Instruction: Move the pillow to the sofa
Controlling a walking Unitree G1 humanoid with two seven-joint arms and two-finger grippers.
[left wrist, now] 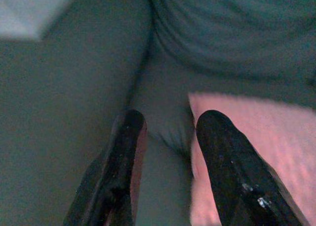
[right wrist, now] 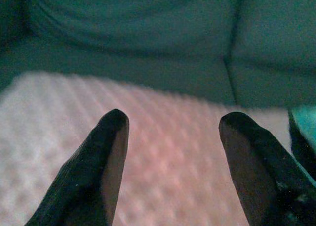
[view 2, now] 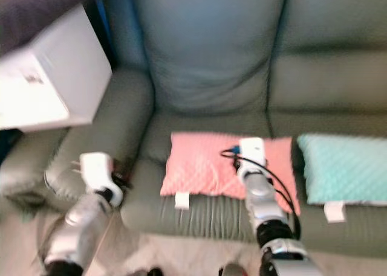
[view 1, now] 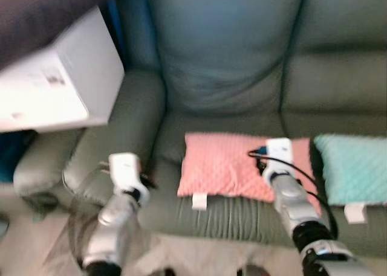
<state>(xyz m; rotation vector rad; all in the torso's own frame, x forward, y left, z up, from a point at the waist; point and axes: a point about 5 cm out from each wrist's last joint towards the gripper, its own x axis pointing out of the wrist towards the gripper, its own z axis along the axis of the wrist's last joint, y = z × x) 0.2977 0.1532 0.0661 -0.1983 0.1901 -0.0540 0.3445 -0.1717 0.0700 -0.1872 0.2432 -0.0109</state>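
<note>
The pink pillow (view 1: 233,166) lies flat on the sofa (view 1: 224,64) seat, left of a teal pillow (view 1: 354,167). The right gripper (right wrist: 170,122) hovers over it, jaws wide, empty. The left gripper (left wrist: 168,124), jaws parted and empty, sits near its left edge.

Both silver arms reach forward; left gripper (left wrist: 168,132) and right gripper (right wrist: 173,132) hold their fingers spread apart

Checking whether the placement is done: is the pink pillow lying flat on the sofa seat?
Yes. The pink dimpled pillow lies flat on the grey-green leather sofa seat, beside a teal pillow.
</note>
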